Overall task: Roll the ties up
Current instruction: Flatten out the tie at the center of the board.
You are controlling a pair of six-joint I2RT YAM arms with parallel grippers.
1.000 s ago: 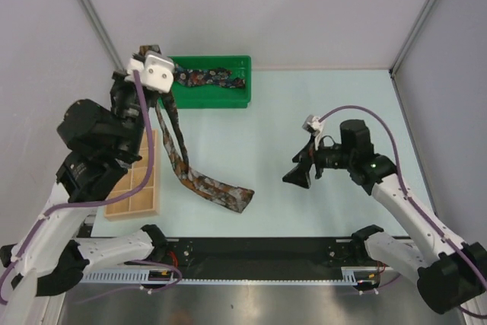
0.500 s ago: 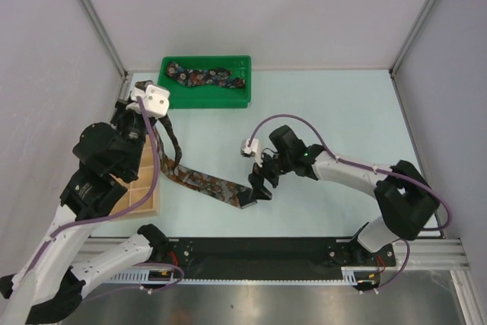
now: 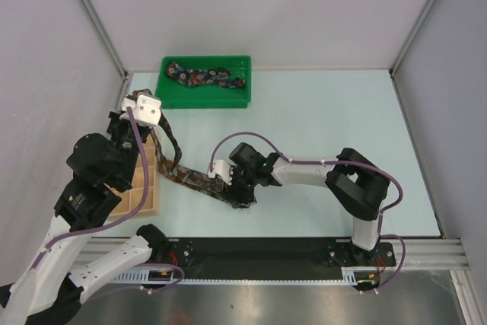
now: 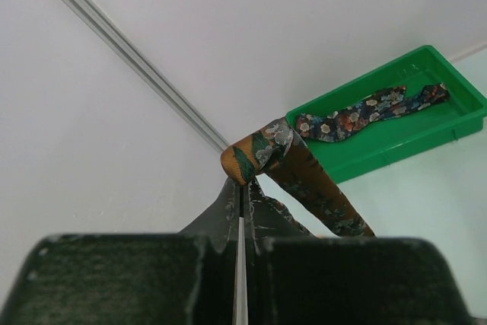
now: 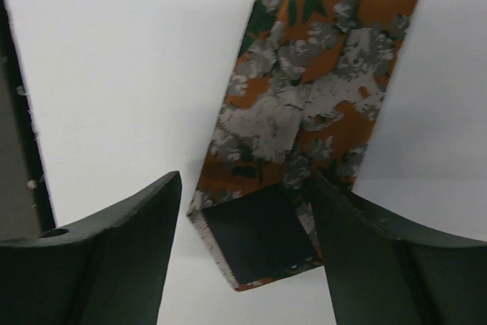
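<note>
The rust-brown tie (image 3: 186, 176) hangs from my left gripper (image 3: 141, 99) down onto the table and runs rightward to its wide pointed end. In the left wrist view the left gripper (image 4: 243, 188) is shut on a fold of this tie (image 4: 262, 150). My right gripper (image 3: 237, 192) sits low over the wide end. In the right wrist view the right gripper (image 5: 243, 211) is open, its fingers (image 5: 122, 241) on either side of the tie's tip (image 5: 304, 74), whose dark lining is turned up. A dark navy floral tie (image 3: 209, 78) lies in the green tray (image 3: 205, 102).
A tan wooden compartment box (image 3: 144, 188) lies at the left, under my left arm and beside the hanging tie. The green tray (image 4: 426, 138) stands at the back left against the wall. My right arm stretches low across the table's near middle.
My right arm has swung left across the table to the tie's wide end, and its jaws have narrowed a little. My left gripper has come lower and nearer, laying more tie on the table.
</note>
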